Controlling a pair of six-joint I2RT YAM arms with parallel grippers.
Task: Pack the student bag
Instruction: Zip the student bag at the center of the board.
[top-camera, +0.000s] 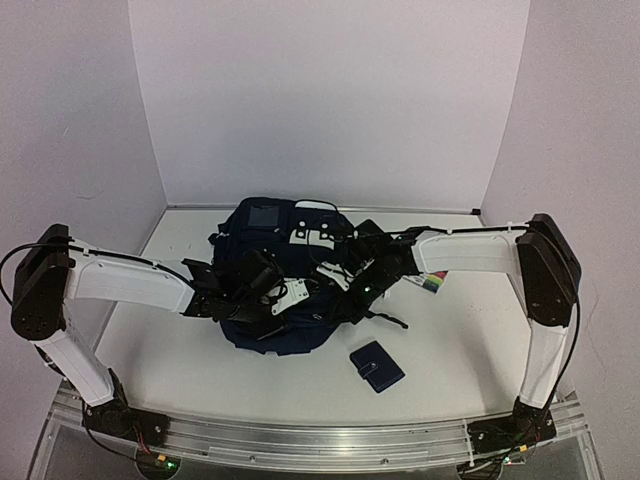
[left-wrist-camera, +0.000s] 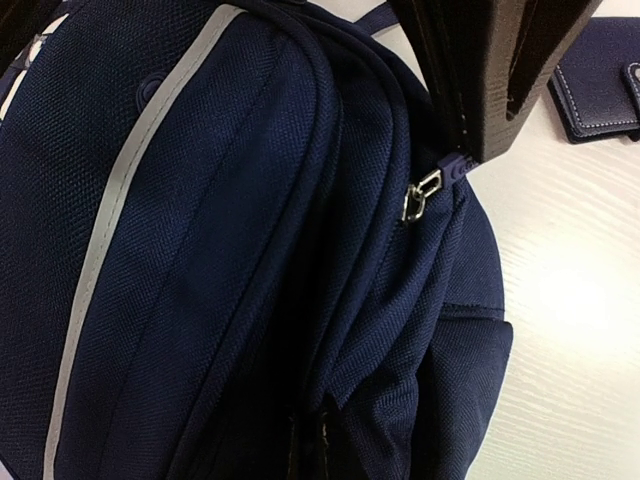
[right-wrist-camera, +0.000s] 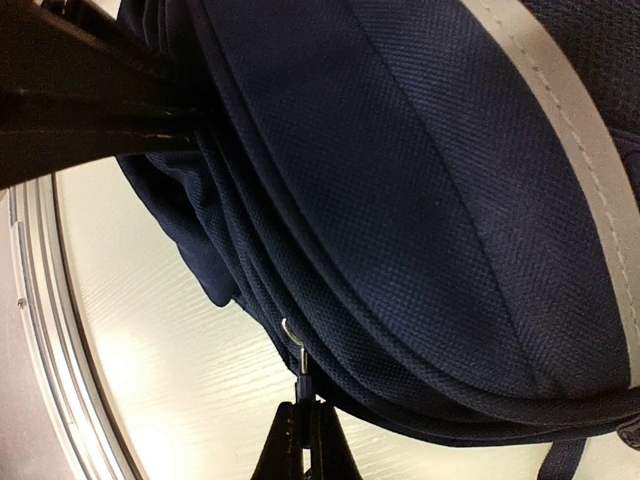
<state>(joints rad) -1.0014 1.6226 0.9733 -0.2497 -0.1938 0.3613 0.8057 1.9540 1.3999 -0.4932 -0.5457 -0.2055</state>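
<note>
The student bag (top-camera: 262, 235), navy with a white dotted patch, lies in the middle of the table between both arms. It fills the left wrist view (left-wrist-camera: 230, 250) and the right wrist view (right-wrist-camera: 420, 170). My left gripper (top-camera: 262, 292) is shut on a fold of the bag's fabric by the zip opening; its fingertips (left-wrist-camera: 312, 430) are mostly buried in cloth. My right gripper (top-camera: 345, 272) is shut on the zipper pull (right-wrist-camera: 301, 378), with its metal ring (right-wrist-camera: 291, 340) just above the fingertips (right-wrist-camera: 285, 440). In the left wrist view the right gripper (left-wrist-camera: 470, 145) holds that pull (left-wrist-camera: 440, 172).
A small navy wallet (top-camera: 377, 365) lies on the table in front of the bag, to the right; it also shows in the left wrist view (left-wrist-camera: 600, 85). A multicoloured flat item (top-camera: 436, 282) lies under the right arm. White walls close in the table at the back and sides.
</note>
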